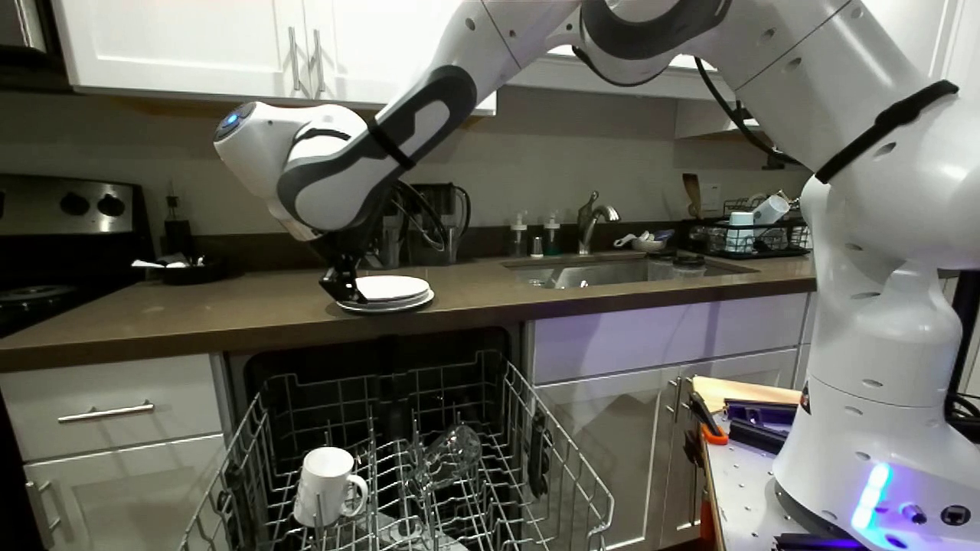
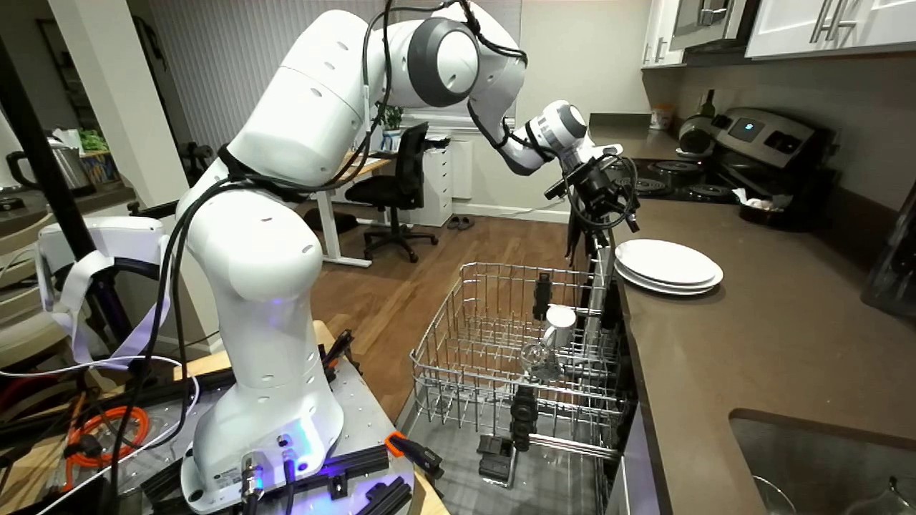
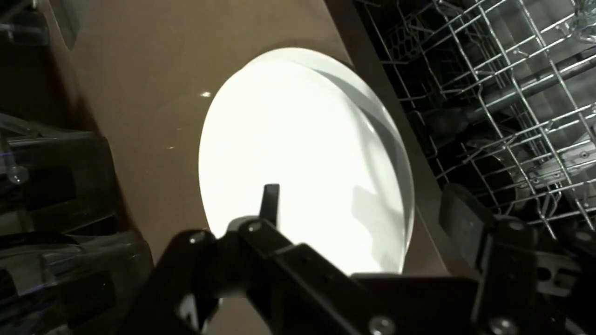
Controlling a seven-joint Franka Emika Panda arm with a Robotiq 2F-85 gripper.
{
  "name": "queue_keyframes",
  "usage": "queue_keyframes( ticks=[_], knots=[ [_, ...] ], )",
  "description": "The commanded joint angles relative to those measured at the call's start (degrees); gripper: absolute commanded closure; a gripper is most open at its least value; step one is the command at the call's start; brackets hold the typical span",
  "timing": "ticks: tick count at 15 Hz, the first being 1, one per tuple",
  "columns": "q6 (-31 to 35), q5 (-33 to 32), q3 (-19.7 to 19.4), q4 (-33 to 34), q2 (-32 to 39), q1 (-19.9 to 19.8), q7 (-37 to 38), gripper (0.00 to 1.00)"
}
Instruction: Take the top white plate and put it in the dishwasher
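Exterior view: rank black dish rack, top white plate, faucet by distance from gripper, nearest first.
In an exterior view, from the gripper:
1. Top white plate: immediately to its right in the image.
2. Faucet: farther right, at the back of the counter.
3. Black dish rack: farthest right, past the faucet.

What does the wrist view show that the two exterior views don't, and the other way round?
Only the wrist view makes clear that the gripper has its fingers spread apart, one seen against the top white plate. Only the exterior views show the white mug in the dishwasher rack, the stove and the robot base. All show that plate, the brown counter and part of the rack.
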Motion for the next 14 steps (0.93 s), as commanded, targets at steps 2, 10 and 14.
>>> queue_keyframes(
  ticks=[2, 10, 14],
  knots=[
    [-1.89, 2.18, -0.68, 4.41, 3.29, 0.41, -0.34, 0.08],
    [-0.47, 3.32, -0.44, 6.14, 5.18, -0.03, -3.96, 0.6],
    [0.06, 2.79, -1.12, 4.56, 4.47, 0.73, -2.29, 0.58]
  ],
)
